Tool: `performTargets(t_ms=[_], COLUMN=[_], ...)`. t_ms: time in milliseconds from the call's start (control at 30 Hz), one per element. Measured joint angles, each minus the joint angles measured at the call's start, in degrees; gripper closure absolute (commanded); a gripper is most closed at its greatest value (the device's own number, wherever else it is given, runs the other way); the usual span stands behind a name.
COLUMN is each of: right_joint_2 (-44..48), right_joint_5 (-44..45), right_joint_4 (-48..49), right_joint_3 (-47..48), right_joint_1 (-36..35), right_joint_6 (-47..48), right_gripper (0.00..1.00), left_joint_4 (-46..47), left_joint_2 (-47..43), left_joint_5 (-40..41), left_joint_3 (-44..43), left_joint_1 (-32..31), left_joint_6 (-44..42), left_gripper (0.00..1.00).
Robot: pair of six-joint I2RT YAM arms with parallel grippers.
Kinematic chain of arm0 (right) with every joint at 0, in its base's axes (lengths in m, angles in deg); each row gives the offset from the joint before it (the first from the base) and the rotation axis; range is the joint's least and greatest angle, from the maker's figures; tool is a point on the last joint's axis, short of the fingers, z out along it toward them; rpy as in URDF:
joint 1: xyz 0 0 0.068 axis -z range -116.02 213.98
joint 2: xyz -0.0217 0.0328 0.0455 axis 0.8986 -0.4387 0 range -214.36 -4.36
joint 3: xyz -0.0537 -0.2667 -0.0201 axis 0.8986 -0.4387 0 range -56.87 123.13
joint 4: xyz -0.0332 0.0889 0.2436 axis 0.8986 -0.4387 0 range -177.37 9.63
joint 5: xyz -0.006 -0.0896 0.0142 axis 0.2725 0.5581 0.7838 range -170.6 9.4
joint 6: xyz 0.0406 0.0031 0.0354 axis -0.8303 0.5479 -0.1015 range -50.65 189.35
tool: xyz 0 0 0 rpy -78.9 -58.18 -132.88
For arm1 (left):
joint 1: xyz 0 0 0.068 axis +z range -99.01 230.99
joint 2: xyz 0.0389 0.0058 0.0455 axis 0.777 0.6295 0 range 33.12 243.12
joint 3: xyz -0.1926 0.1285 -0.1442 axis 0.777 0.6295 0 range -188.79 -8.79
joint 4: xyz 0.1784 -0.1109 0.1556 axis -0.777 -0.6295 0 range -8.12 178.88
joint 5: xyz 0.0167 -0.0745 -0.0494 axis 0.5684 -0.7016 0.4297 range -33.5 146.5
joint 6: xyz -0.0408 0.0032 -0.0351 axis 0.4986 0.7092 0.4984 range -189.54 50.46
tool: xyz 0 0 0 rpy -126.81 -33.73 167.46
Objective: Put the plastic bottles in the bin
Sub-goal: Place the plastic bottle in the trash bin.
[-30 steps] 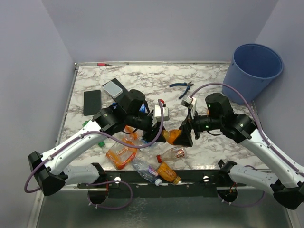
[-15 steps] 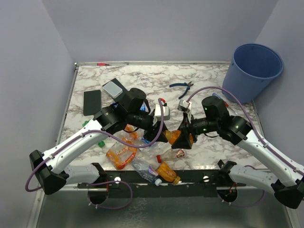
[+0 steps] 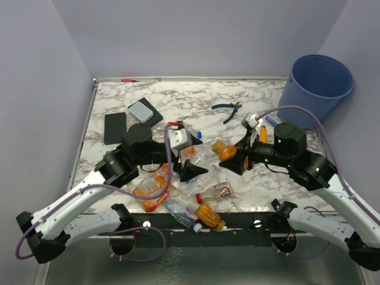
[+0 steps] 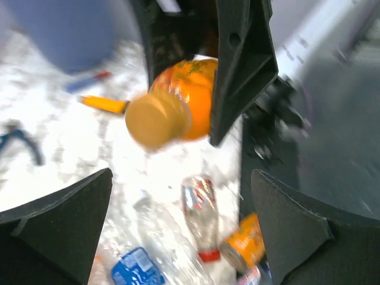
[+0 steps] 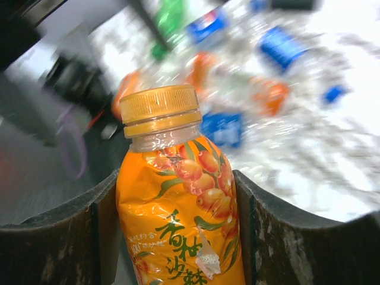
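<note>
**Orange Bottle Held Up in the Air**

The orange bottle (image 5: 178, 202) is up off the table (image 3: 178, 98). In the top view it hangs just beside the table's middle, at 3 o'clock. It has a yellow-orange cap. Its label shows little orange berries with green leaves. Under the berries there is green Chinese writing. The cap points toward 9 o'clock.

The right gripper (image 3: 233, 155) is squeezing this bottle. One finger presses on each side, just below the cap.

The left gripper (image 4: 182, 175) is wide open and has nothing in it. It sits near the bottle, at about 9 o'clock from it, but does not touch it. In its own camera the bottle's cap points right at it.

The bin (image 3: 320, 83) is a big round blue bucket. It stands upright by the table's corner at 2 o'clock, well apart from the held bottle.

More bottles lie on the table near the front edge, at 6 and 7 o'clock:
- a clear bottle with a red label (image 3: 217, 191)
- a small orange one (image 3: 211, 217)
- a squashed one with an orange label (image 3: 152, 191)
- a clear one with a blue label (image 3: 180, 209)

Their writing is too small to read.

Blue pliers (image 3: 227, 110) lie at 1 o'clock. A flat black slab (image 3: 115, 127) lies at 9 o'clock.
</note>
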Motion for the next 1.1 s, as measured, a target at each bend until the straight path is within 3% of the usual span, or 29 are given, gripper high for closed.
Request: performTargets(t_ms=[200, 367, 500, 667, 900, 1100], right_joint_2=[-1.42, -7.69, -15.56, -26.62, -42.80, -49.77], right_joint_5=[31.67, 55.19, 58.42, 57.72, 58.47, 59.10], right_joint_4=[2.47, 12.24, 17.44, 21.92, 24.76, 24.22], right_joint_3=[12.44, 22.29, 29.90, 33.33, 40.41, 41.70], right_joint_1=[0.02, 2.34, 16.81, 35.01, 44.28, 50.07], right_joint_6=[-4.22, 0.66, 0.94, -4.50, -7.50, -7.91], right_gripper=[0.61, 0.61, 0.62, 0.62, 0.57, 0.51], left_joint_4=[23.17, 29.83, 30.03, 29.18, 27.93, 26.21], left_joint_2=[-18.53, -19.78, -17.46, -16.76, -15.41, -15.28], left_joint_5=[26.08, 45.57, 57.40, 65.85, 69.20, 69.18], left_joint_3=[16.63, 21.81, 24.06, 28.79, 29.14, 29.14], left_joint_1=[-0.04, -0.04, -0.04, -0.04, -0.04, -0.04], left_joint_6=[6.88, 7.13, 7.04, 8.63, 10.73, 11.13], left_gripper=[0.01, 0.01, 0.01, 0.01, 0.01, 0.01])
